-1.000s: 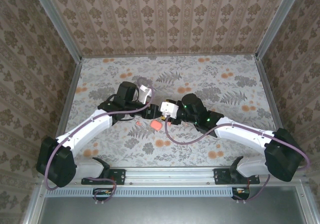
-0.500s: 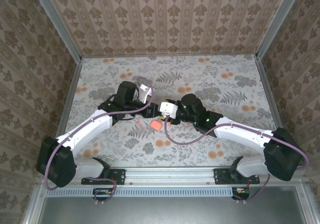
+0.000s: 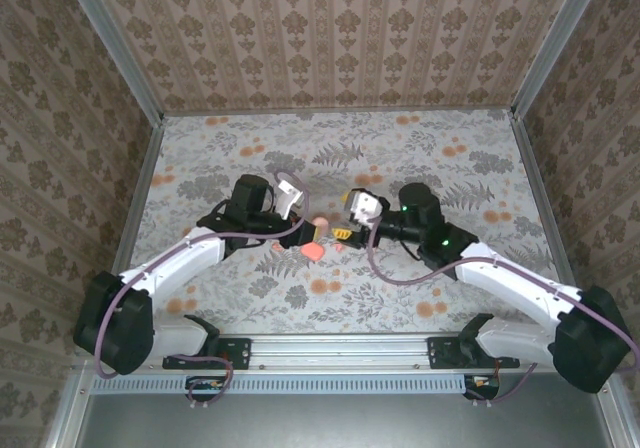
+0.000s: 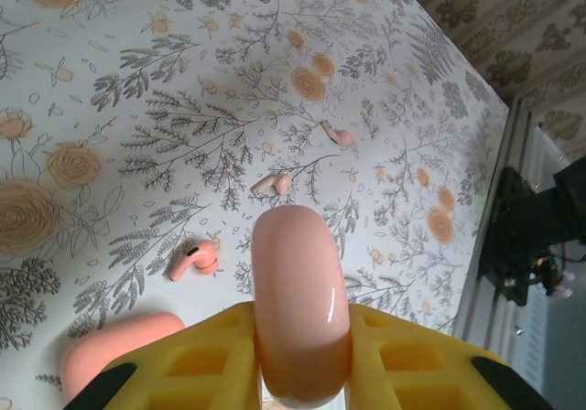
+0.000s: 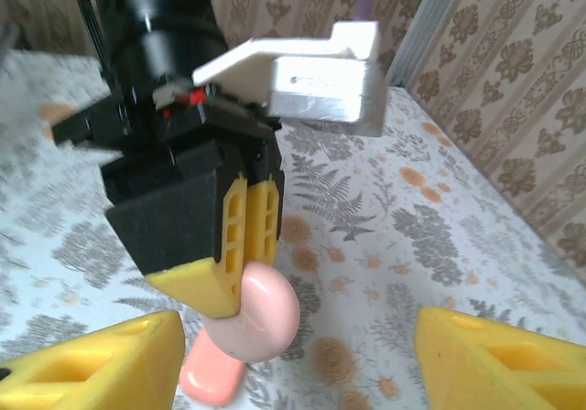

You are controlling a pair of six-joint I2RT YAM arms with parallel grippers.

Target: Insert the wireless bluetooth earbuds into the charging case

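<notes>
The left claw was found clamped on a pale pink disc, which was gripped edge-on between the yellow fingers. The right claw had been held tight against the left one at mid-frame of the top view a second before. It was now spread wide, empty, and drawn back toward the right of that view. From this a hand-over of the disc to the left claw was judged to have been completed, and the right claw freed for picking.

The case lay on the cloth at the centre of the top view, just below the held disc. Whether it stood open could not be told. Nothing had yet been put in. The earbuds were lying loose on the cloth, one at lower left of the left wrist view near the case, the other earbud at mid-frame, apart from it. A third small pink bit was seen beyond them, too small to be identified.

The disc, hung close over the case, was judged to be the hindrance, and the left claw was taken up with it.
</notes>
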